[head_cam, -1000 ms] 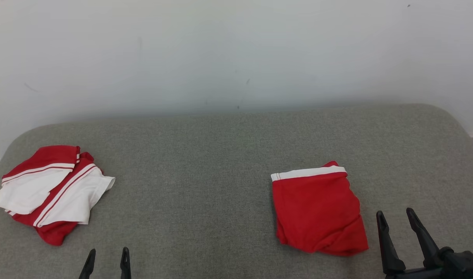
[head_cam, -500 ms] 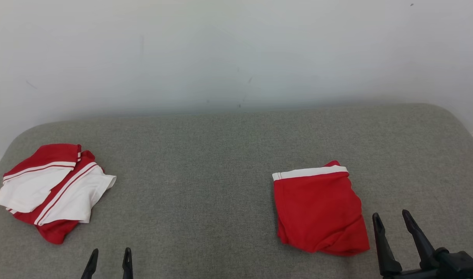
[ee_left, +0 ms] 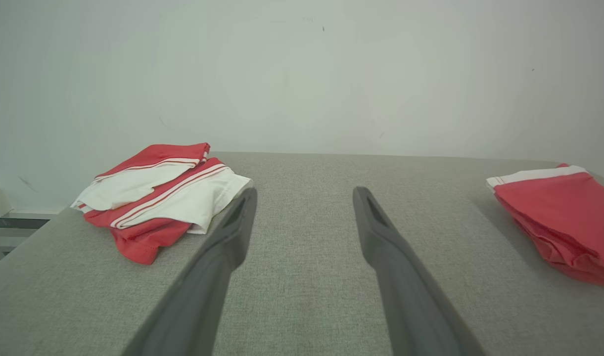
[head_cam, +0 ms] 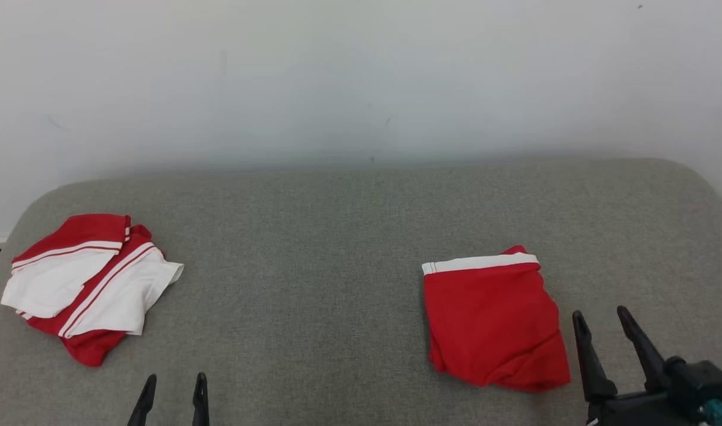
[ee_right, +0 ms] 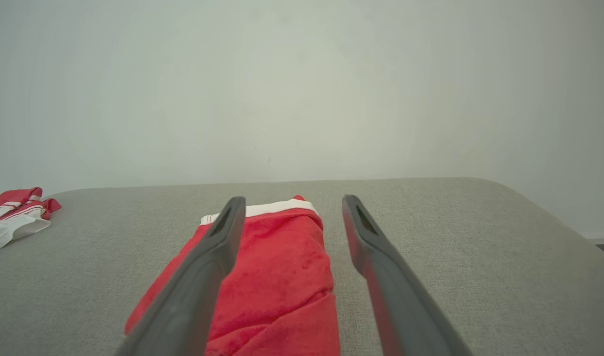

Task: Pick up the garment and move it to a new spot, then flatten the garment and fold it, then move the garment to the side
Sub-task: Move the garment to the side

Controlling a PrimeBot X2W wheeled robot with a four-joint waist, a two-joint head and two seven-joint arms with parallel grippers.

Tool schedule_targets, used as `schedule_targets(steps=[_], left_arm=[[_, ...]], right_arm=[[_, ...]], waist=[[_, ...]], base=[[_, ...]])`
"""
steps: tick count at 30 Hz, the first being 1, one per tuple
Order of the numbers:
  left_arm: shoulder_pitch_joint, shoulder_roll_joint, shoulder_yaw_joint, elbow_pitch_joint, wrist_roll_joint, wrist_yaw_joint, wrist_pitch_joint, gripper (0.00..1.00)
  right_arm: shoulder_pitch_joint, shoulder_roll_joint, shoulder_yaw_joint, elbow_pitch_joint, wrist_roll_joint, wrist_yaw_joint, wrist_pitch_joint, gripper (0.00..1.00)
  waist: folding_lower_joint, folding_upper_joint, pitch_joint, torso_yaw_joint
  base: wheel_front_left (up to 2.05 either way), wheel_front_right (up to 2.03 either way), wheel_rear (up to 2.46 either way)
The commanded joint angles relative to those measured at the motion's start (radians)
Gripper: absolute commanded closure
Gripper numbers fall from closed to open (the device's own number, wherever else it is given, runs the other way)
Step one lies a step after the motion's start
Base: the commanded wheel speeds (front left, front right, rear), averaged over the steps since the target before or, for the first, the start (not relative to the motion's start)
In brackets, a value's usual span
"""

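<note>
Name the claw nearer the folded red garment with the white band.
Right. The right claw is open just to the right of the red garment, by its near corner; the left claw is far off to its left.

The head view's bottom edge cuts the left gripper (head_cam: 177, 380) to two fingertips and crops the body of the right gripper (head_cam: 599, 312). The left wrist view's right edge crops the folded red garment (ee_left: 554, 212). In the right wrist view a finger hides its near-left part, and the left edge crops the red-and-white garment (ee_right: 11, 220).
</note>
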Motion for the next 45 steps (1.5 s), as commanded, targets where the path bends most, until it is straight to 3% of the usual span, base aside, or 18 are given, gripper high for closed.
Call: schedule_targets(steps=[1,14,29,30,32,38,45], left_arm=[[-0.017,0.0,-0.002,0.001,-0.001,0.002,-0.003,0.0],[-0.064,-0.008,-0.034,0.015,-0.007,-0.005,-0.003,0.0],[-0.139,-0.017,-0.044,0.027,-0.005,-0.002,-0.003,0.0],[-0.142,-0.017,-0.042,0.029,-0.005,-0.003,-0.003,0.0],[-0.146,-0.017,-0.041,0.032,-0.004,-0.004,-0.003,0.0],[-0.154,-0.019,-0.037,0.033,-0.007,-0.006,-0.003,0.0],[-0.212,-0.021,-0.055,-0.018,0.002,-0.008,-0.003,0.0]], right_arm=[[-0.032,-0.018,0.001,0.017,-0.001,0.001,0.008,0.0],[-0.292,-0.094,0.059,0.373,-0.001,0.001,0.117,0.0],[-0.478,-0.063,0.127,0.792,0.05,0.001,0.149,0.0],[-0.482,-0.055,0.134,0.81,0.058,0.001,0.149,0.18],[-0.493,-0.047,0.151,0.837,0.068,0.001,0.145,1.0],[-0.569,-0.057,0.192,0.855,0.081,0.001,0.101,1.0],[-0.765,-0.106,0.281,0.853,0.092,0.001,0.101,1.0]], waist=[[0.0001,0.0,0.008,0.007],[0.0001,0.0,0.076,0.088],[0.0001,0.0,0.176,0.123],[0.0001,0.0,0.177,0.121],[0.0001,0.0,0.176,0.115],[0.0001,0.0,0.179,0.102],[0.0001,0.0,0.288,0.078]], base=[[0.0,0.0,0.0],[0.0,0.0,0.0],[0.0,0.0,0.0],[0.0,0.0,0.0],[0.0,0.0,0.0],[0.0,0.0,0.0],[0.0,0.0,0.0]])
